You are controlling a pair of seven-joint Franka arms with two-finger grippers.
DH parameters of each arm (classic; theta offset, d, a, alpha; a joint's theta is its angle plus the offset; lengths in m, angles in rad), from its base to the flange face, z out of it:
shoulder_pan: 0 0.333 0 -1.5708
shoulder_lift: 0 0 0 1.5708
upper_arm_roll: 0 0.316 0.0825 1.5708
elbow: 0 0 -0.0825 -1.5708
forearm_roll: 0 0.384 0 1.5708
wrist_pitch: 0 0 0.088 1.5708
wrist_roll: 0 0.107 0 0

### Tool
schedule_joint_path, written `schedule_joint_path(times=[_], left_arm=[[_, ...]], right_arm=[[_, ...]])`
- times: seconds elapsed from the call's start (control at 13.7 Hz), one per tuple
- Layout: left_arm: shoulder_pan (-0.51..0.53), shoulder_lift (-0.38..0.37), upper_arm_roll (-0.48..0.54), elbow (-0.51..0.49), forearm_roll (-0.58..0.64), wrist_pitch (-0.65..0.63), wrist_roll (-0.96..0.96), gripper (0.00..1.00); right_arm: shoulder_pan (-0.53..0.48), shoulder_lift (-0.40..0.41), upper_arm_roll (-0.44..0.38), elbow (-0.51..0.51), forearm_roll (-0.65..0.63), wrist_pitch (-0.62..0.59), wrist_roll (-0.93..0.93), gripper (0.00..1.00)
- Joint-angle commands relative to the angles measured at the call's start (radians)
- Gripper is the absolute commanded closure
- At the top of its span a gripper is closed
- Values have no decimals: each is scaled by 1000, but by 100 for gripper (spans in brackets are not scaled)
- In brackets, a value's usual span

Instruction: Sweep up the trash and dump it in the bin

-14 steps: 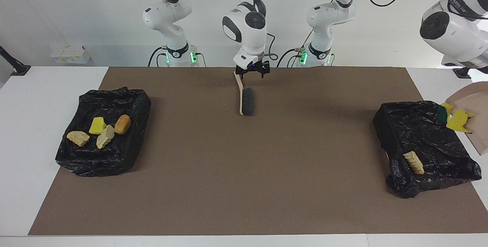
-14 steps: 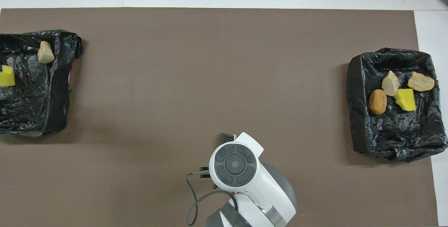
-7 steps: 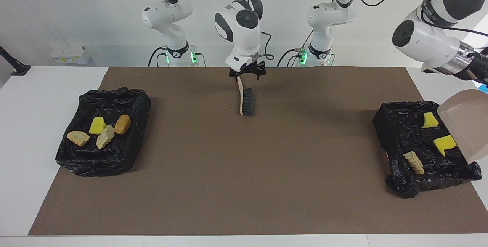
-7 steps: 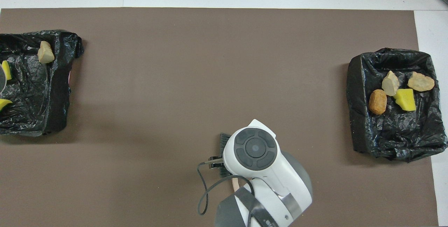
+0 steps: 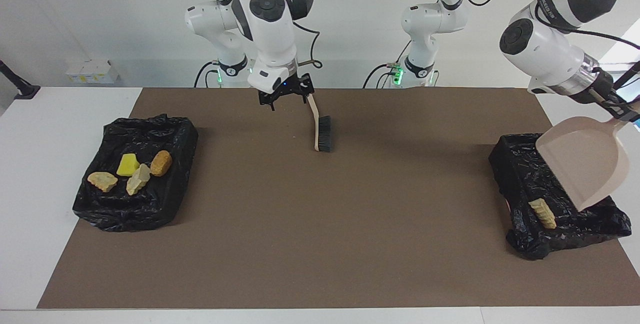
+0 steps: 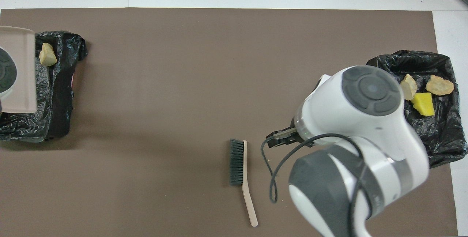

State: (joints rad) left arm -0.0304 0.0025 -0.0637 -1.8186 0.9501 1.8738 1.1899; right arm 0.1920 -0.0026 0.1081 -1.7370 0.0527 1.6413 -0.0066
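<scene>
The beige dustpan (image 5: pixel 582 164) hangs tilted over the black-lined bin (image 5: pixel 530 164) at the left arm's end, with my left gripper (image 5: pixel 621 112) shut on its handle. One beige lump (image 5: pixel 543 212) lies in that bin; it also shows in the overhead view (image 6: pixel 48 55). The yellow pieces there are hidden by the pan. My right gripper (image 5: pixel 283 98) is open and empty, up over the mat beside the brush's handle. The brush (image 5: pixel 322 132) lies flat on the mat. The other bin (image 5: pixel 175 129) holds a yellow piece (image 5: pixel 128 164), an orange-brown lump (image 5: pixel 161 162) and two beige lumps (image 5: pixel 102 180).
The brown mat (image 5: pixel 320 224) covers most of the white table. In the overhead view the right arm covers part of the bin (image 6: pixel 442 138) at its end of the table, and the dustpan (image 6: pixel 18 68) covers much of the other bin (image 6: pixel 58 83).
Two yellow pieces slid off the dustpan into the bin; the pan then swung over the bin and hides them. My right gripper moved away from the brush's handle toward the right arm's end.
</scene>
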Motion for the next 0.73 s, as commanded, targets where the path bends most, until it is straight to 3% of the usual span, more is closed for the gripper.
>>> schedule_joint_path(times=[0.0,0.37,0.66], left_arm=[[-8,-10,13,-2,-155,-2,-13,100],[0,-1,13,-15,-436,-5,-85,100],[-19,7,13,-51,-606,5,-295,100]], right_arm=[[-90,7,10,71,-62,-47,-123,0],[-236,-2,-27,100,-56,-84,-132,0],[-252,-4,-117,123,-48,-94,-121,0]])
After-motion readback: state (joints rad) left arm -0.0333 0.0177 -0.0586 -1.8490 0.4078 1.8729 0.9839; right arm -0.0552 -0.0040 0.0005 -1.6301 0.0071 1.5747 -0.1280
